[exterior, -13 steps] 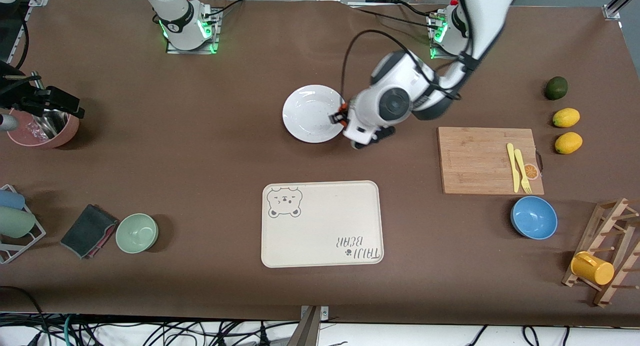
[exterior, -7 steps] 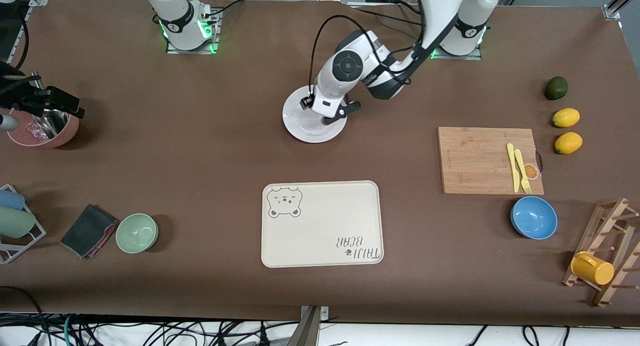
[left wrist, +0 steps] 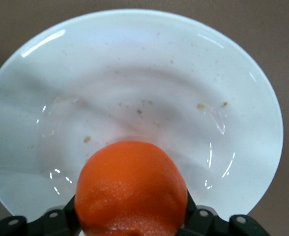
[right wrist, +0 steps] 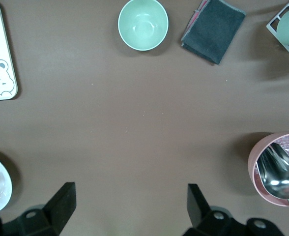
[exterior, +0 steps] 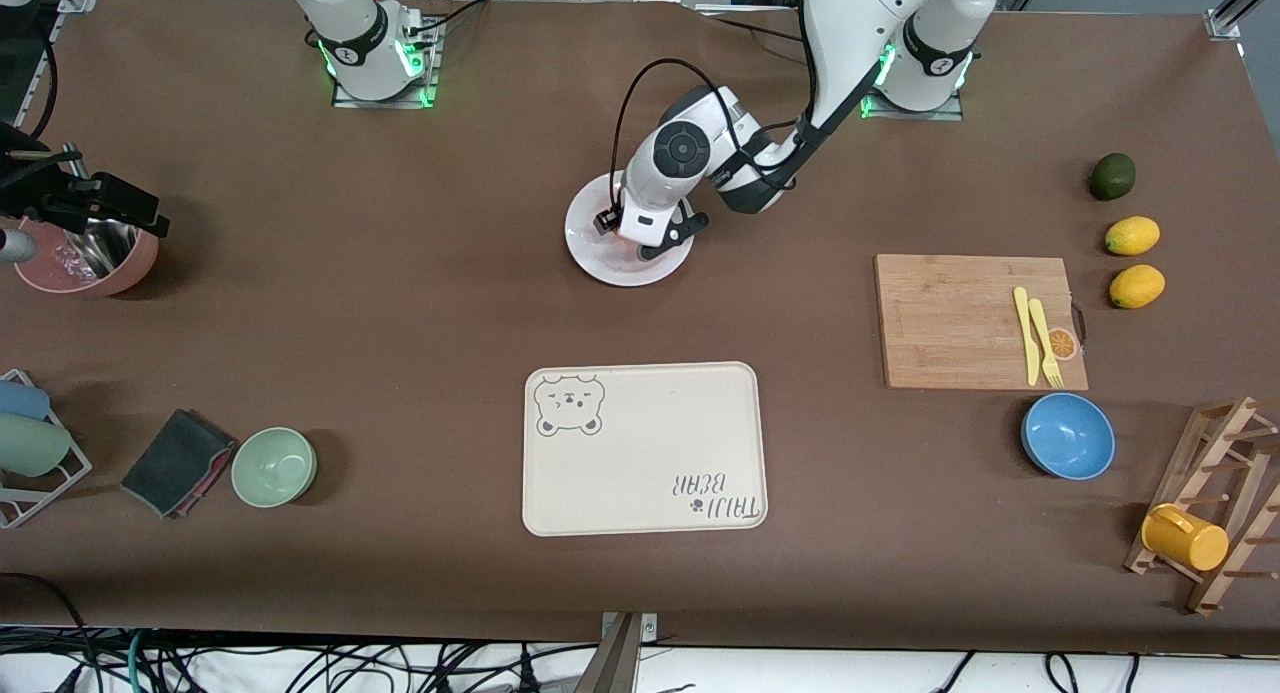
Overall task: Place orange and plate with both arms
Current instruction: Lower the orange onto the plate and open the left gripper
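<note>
Left gripper: the left gripper [left wrist: 130,223] hangs low over the round plain white shallow plate [exterior: 592,261], its fingers closed on the small round bright red-orange fruit, the orange [left wrist: 130,189].
Orange: in the left wrist view it sits between the black fingers, just above the plate's well and off-centre toward the rim; whether it touches the plate I cannot tell.
Plate: on the brown worktop [exterior: 400,303], farther from the front camera than the beige rectangular bear-print tray [exterior: 643,448].
Key relation: the plate lies straight below the held orange, so the release looks like a short drop.
Right gripper: the right gripper [right wrist: 130,201] waits wide open and empty over bare worktop, near the pink bowl with a metal spoon [right wrist: 277,169]; the left arm is the nearer to the plate.
</note>
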Robot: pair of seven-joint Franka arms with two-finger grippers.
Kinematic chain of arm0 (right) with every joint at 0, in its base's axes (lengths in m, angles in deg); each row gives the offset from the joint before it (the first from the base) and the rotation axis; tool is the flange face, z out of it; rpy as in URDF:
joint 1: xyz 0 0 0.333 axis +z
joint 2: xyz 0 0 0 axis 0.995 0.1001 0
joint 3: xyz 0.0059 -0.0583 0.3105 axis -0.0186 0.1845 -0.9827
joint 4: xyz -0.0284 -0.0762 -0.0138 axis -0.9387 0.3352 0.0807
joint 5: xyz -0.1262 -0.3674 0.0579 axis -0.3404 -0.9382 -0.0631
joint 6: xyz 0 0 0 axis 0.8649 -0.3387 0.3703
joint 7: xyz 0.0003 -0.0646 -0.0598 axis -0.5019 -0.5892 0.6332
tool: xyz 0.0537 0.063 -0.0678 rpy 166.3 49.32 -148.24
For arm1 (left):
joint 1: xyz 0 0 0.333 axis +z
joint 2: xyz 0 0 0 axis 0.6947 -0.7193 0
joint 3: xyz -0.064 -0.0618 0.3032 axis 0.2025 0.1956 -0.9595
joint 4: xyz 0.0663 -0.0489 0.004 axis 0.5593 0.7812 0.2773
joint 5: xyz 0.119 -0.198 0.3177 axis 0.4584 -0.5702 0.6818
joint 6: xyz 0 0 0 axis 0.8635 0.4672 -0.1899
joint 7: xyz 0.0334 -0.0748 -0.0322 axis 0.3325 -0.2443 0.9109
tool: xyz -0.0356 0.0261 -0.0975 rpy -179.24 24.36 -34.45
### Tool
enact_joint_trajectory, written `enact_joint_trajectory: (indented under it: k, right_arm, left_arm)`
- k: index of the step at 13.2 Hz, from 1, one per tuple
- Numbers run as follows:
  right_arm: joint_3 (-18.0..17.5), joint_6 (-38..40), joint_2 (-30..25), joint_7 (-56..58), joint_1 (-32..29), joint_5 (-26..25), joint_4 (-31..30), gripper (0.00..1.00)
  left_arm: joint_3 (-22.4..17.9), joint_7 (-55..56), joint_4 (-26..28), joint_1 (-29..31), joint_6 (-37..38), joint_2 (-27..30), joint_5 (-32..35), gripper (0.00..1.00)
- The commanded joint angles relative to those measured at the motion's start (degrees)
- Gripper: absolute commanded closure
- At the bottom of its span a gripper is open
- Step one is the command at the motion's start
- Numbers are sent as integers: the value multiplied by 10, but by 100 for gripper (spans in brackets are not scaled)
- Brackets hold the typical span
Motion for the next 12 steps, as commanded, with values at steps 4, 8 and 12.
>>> enact_joint_trajectory:
  k: [4, 8, 12]
  right_arm:
    - [0, 13, -2, 6, -1, 2, 10, 0]
    - [0, 13, -2, 7, 0, 2, 10, 0]
    - [0, 13, -2, 6, -1, 2, 10, 0]
  left_arm:
    - [-4, 32, -30, -2, 16, 2, 21, 0]
    - [-1, 23, -140, 45, 225, 32, 23, 0]
    - [-1, -108, -241, 108, 419, 33, 20, 0]
